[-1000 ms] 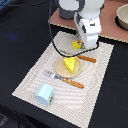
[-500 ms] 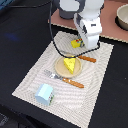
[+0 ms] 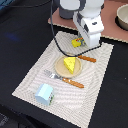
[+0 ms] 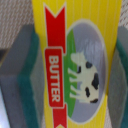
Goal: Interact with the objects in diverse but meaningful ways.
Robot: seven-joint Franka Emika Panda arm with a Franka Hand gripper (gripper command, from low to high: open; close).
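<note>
Ext. view, left to right: light blue milk carton lies on its side at lower left of the frame on a ribbed beige placemat point(image 3: 30, 80) w/ fine stripes. Fork point(image 3: 63, 79) w/ orange handle lies just beside the plate's lower edge. Round tan plate point(image 3: 59, 67) sits mid-frame; on it a yellow cheese wedge point(image 3: 70, 64), triangular, holes hard to make out at this res. Knife point(image 3: 86, 58) w/ orange handle just right of plate. Dark desk point(image 3: 20, 35) around the mat; bowl point(image 3: 122, 16) cut off at upper right.

White arm comes down from top centre, wrist vertical, gripper point(image 3: 80, 44) low over the mat's upper part. It partly hides the yellow packet point(image 3: 76, 43); much of it shows.

Wrist view: packet point(image 4: 77, 60) fills frame, glossy yellow, red ribbon reading BUTTER, cow in oval; edges cut off. Fingers point(image 4: 22, 75), grey w/ green pads, sit on either side, pads against its long edges: closed on the packet, as far as blur allows.
</note>
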